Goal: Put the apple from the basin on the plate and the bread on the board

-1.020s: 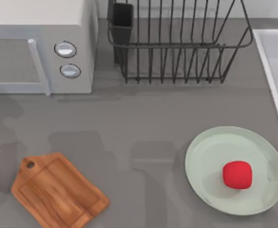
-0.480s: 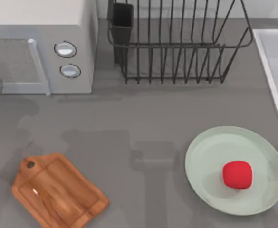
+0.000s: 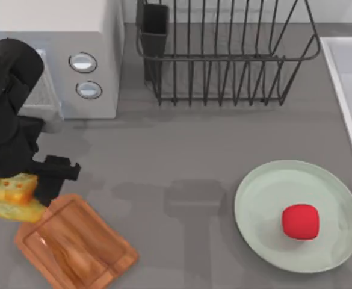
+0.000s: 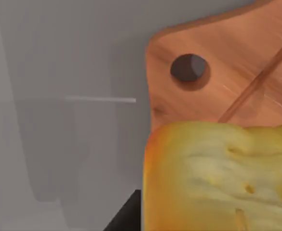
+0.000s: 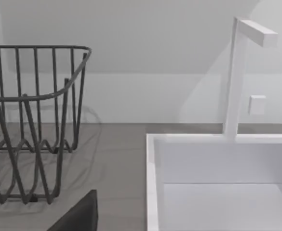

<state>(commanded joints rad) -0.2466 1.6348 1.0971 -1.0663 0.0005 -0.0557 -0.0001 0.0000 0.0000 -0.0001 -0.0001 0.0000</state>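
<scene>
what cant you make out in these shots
- Left gripper fingers: top view, hidden by the arm and the bread.
- Board handle: top view, covered by the bread.
- Basin: top view, cut off by the right edge.
- Microwave door: top view, partly hidden by the left arm.

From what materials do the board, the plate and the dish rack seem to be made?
Board: apparently wood with a smooth finish, shown by brown grain streaks. Plate: likely glazed ceramic or plastic; plain pale mint surface. Dish rack: probably metal wire, thin dark bars.
</scene>
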